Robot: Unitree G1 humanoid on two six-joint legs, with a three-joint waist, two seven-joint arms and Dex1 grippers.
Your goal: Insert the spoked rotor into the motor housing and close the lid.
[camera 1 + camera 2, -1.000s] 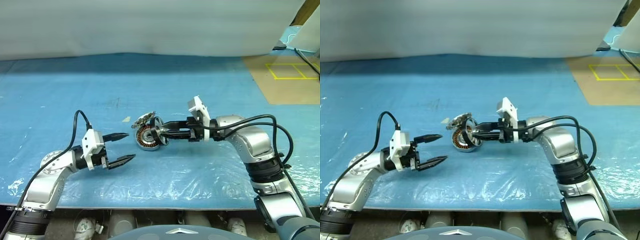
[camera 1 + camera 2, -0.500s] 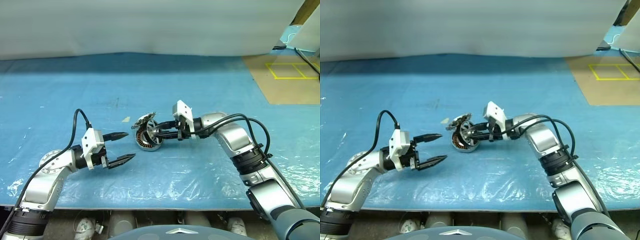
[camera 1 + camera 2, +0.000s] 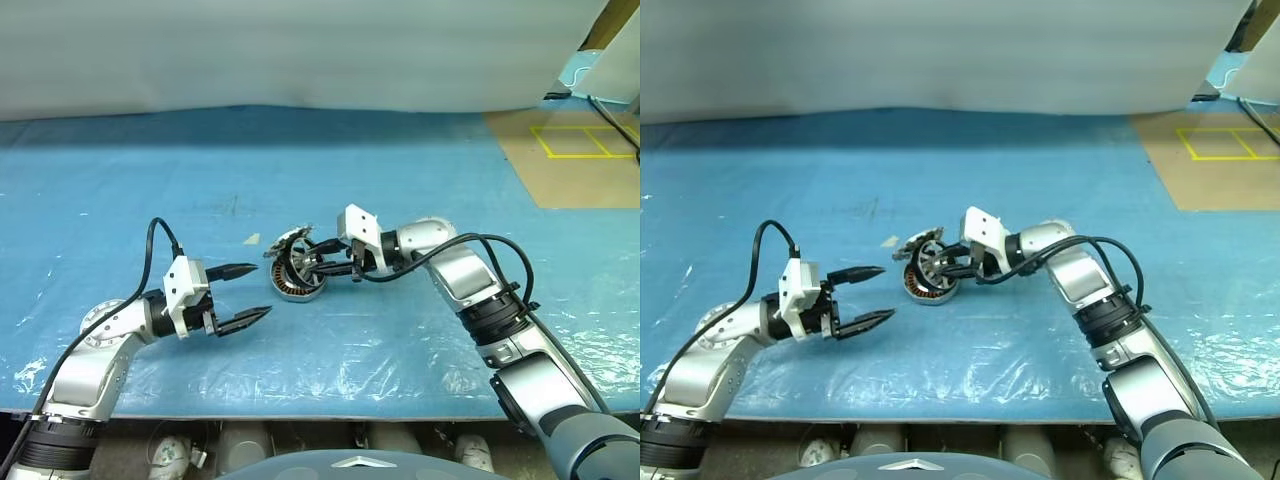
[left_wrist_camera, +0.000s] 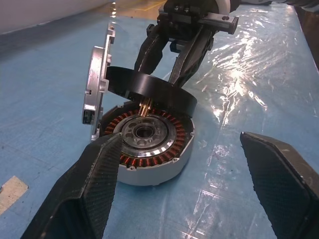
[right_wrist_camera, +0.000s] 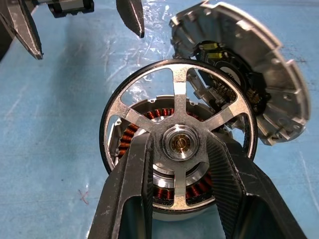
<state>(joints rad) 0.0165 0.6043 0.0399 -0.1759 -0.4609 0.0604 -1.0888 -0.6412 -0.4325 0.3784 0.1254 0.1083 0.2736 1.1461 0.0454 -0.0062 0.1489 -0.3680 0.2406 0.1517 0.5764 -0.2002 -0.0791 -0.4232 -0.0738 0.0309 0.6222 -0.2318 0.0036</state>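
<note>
The right gripper [image 5: 179, 164] has its jaws clamped on the hub of the spoked rotor [image 5: 179, 144], carrying it tilted just above the motor housing [image 4: 149, 149], probably so the hub can line up with the housing's silver centre; the housing rests on the table [image 3: 400, 180] with its windings facing up to receive it; the lid [image 4: 97, 79] leans on edge against the housing, leaving the opening free; the left gripper [image 3: 245, 295] waits near the housing, jaws apart and empty.

No legible text or labels.
</note>
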